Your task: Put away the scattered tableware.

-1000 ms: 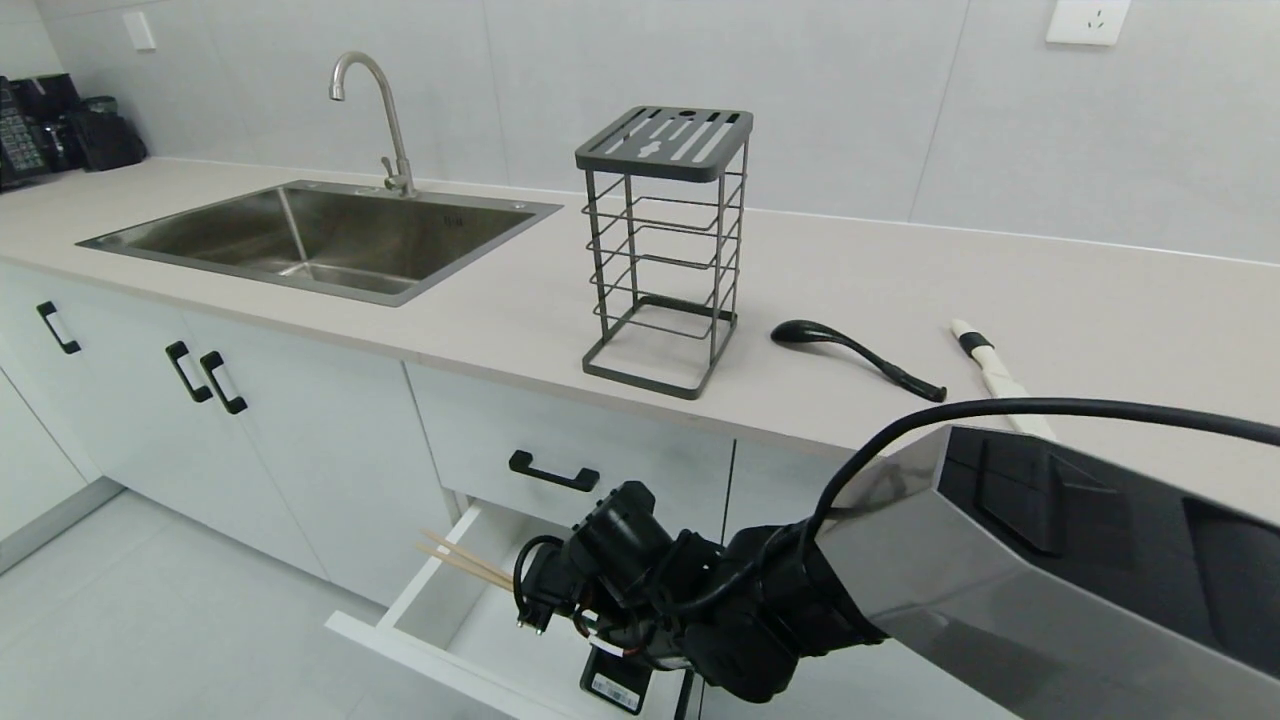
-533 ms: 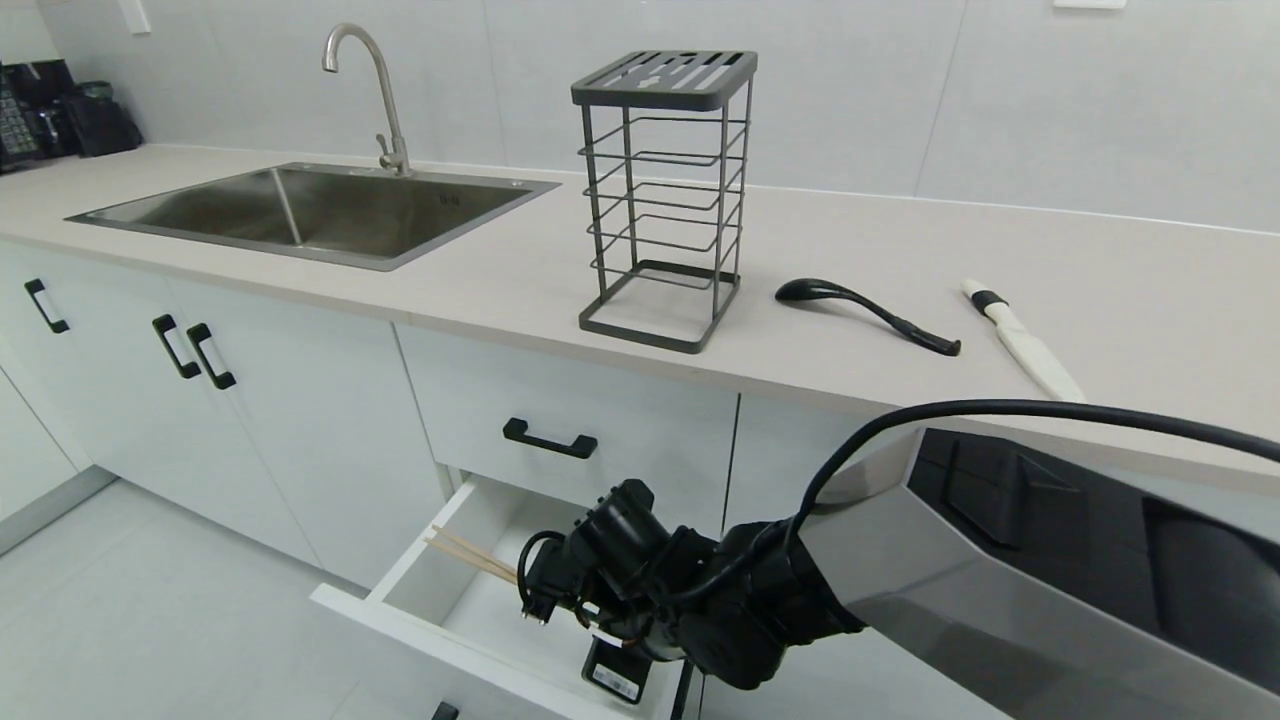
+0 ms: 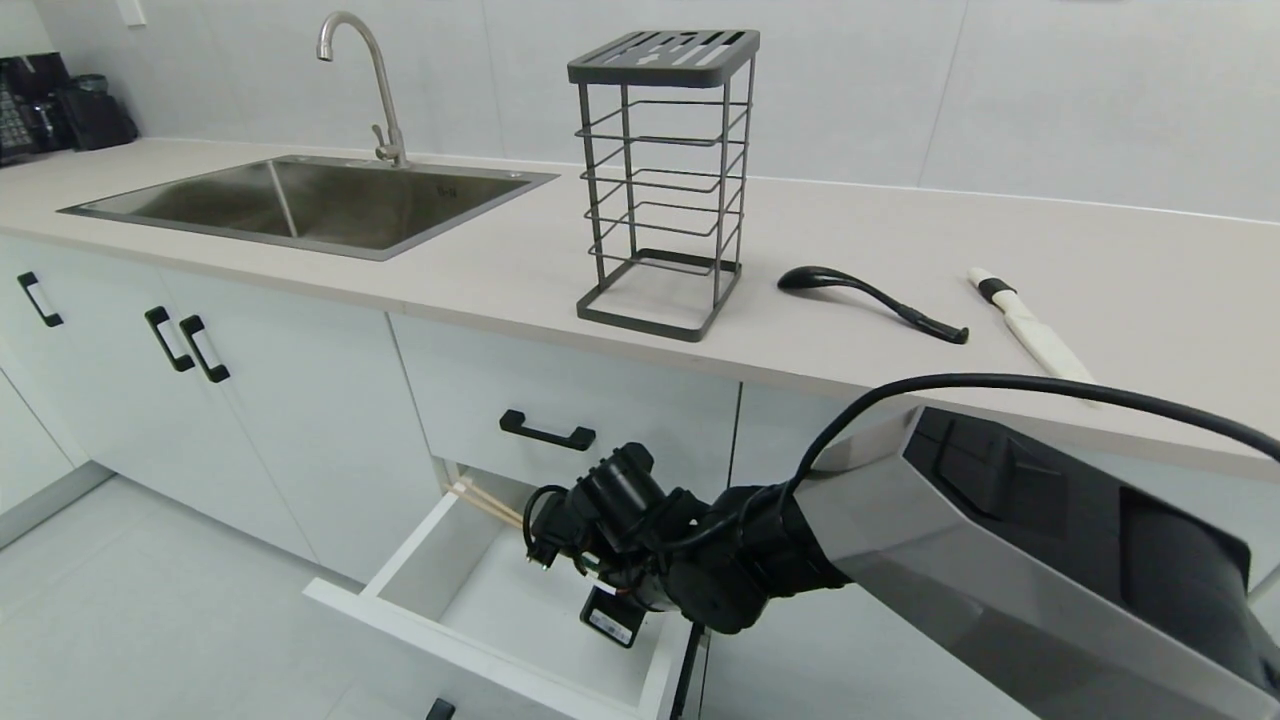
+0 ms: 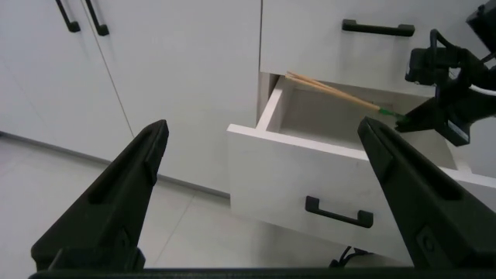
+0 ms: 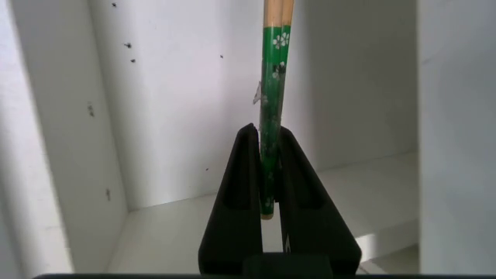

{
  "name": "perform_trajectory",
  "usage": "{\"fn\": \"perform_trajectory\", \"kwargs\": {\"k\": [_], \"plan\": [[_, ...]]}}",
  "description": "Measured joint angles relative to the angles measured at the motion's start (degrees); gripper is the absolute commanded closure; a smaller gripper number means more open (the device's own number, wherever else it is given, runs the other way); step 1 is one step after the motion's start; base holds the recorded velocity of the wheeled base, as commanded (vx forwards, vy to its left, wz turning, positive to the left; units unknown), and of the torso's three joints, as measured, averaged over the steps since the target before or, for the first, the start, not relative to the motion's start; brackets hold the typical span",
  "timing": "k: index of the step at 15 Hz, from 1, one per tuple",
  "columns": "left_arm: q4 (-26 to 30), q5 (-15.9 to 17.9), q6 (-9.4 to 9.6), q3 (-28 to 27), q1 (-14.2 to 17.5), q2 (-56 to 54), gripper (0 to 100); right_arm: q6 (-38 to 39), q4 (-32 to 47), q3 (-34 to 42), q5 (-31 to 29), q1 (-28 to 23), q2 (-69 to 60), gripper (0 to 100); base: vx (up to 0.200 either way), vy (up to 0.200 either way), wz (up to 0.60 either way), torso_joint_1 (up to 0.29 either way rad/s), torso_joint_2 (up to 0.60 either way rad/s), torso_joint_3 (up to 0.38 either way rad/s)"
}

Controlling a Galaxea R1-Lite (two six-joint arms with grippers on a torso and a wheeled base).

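A pair of wooden chopsticks (image 3: 487,503) with green ends (image 5: 273,93) is clamped in my right gripper (image 3: 532,527), which is shut on them inside the open white drawer (image 3: 480,655) below the counter. Their tips point to the drawer's back left corner (image 4: 333,91). In the right wrist view the gripper (image 5: 267,143) pinches the green ends over the white drawer floor. My left gripper (image 4: 263,128) hangs open in front of the drawer front (image 4: 333,186), holding nothing. A black ladle (image 3: 870,298) and a white-handled knife (image 3: 1030,325) lie on the counter to the right.
A dark wire rack (image 3: 660,180) stands upright on the counter, left of the ladle. A steel sink (image 3: 300,200) with a faucet (image 3: 370,70) is at the far left. Closed cabinet doors and a closed drawer with black handles (image 3: 547,433) line the front.
The head camera has shifted, so the counter sits higher in the picture. My right gripper has carried the chopsticks a little deeper into the drawer, toward its back left corner.
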State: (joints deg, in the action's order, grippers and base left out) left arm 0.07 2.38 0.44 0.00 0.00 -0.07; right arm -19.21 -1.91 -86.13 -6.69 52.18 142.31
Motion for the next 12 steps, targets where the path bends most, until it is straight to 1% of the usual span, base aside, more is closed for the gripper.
{"fn": "perform_trajectory", "kwargs": {"k": [8,9,12], "plan": [[0.0,0.0,0.00,0.0,0.0,0.0,0,-0.2,-0.1,-1.4,-0.1,-0.1,3.0,100,0.000,0.000,0.00,0.000,0.00,0.000],[0.0,0.0,0.00,0.0,0.0,0.0,0,-0.2,-0.1,-1.4,-0.1,-0.1,3.1,100,0.000,0.000,0.00,-0.066,0.05,0.046],[0.1,0.0,0.00,0.0,0.0,0.0,0,-0.2,-0.2,-1.4,-0.1,-0.1,3.4,100,0.000,0.000,0.00,-0.167,0.17,0.084]]}}
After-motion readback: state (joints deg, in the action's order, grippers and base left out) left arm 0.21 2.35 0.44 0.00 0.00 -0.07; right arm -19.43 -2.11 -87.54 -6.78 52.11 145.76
